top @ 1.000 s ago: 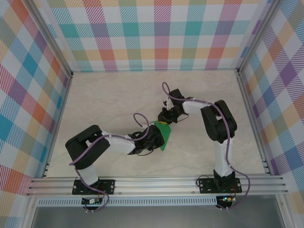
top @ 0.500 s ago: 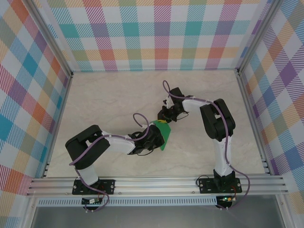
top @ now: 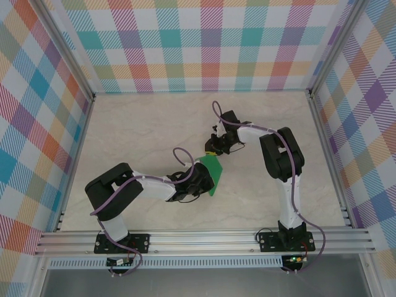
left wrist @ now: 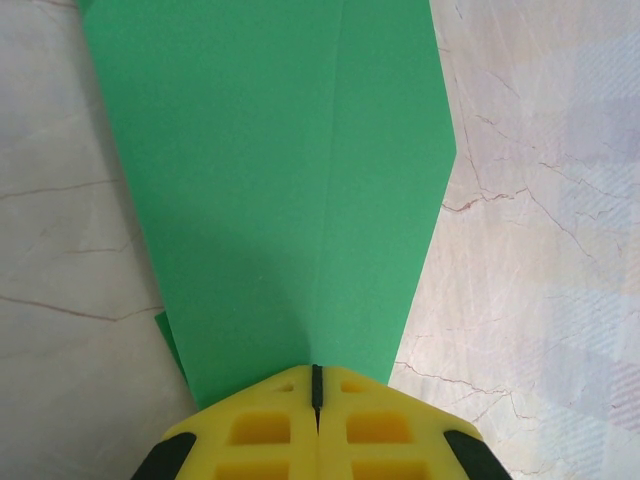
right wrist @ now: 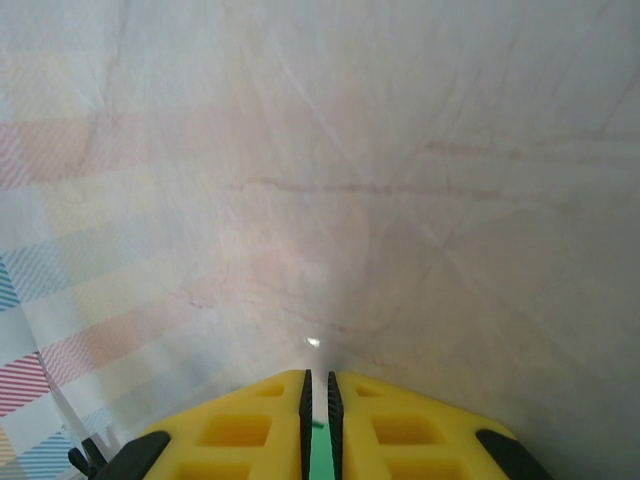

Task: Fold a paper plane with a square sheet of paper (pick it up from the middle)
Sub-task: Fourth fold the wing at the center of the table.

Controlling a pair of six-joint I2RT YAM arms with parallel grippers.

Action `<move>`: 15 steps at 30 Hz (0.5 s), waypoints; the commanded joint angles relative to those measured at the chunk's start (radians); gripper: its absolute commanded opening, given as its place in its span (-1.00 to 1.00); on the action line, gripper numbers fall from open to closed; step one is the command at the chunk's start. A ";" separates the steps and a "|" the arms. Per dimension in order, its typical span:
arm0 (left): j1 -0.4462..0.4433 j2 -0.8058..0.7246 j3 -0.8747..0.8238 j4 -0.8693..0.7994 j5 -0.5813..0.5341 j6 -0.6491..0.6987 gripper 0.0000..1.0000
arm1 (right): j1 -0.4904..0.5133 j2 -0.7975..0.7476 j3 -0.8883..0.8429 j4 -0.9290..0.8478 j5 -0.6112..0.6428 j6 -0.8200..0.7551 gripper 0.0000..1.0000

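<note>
Since a second ago the square sheet of paper (top: 211, 172) has been showing a broader, squarer far end, and the right gripper (top: 211, 150) has been edging farther up the table (top: 136, 136); the sheet is sitting near the table's middle, bright green, folded along a lengthwise crease, narrowing toward the left gripper (left wrist: 316, 372), which is pinching its near end; the right gripper's fingers (right wrist: 250, 425) are standing a slit apart, a green sliver showing between them; from above, the left wrist is hiding the sheet's near end.

Robot test cell in a lab, checkered walls (top: 210, 43) on three sides, marble-look tabletop (top: 142, 130), aluminium frame rails (top: 204, 238) at the bottom
</note>
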 commanded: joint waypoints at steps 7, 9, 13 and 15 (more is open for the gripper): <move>-0.012 0.036 -0.073 -0.244 -0.025 -0.010 -1.00 | -0.030 0.072 0.049 0.022 0.076 -0.030 -0.68; -0.012 0.035 -0.073 -0.244 -0.026 -0.010 -1.00 | -0.031 0.083 0.055 0.019 0.078 -0.030 -0.68; -0.014 0.035 -0.075 -0.245 -0.025 -0.010 -1.00 | -0.034 0.082 0.079 -0.003 0.104 -0.028 -0.68; -0.013 0.034 -0.076 -0.245 -0.025 -0.010 -1.00 | -0.033 0.079 0.092 -0.010 0.114 -0.026 -0.68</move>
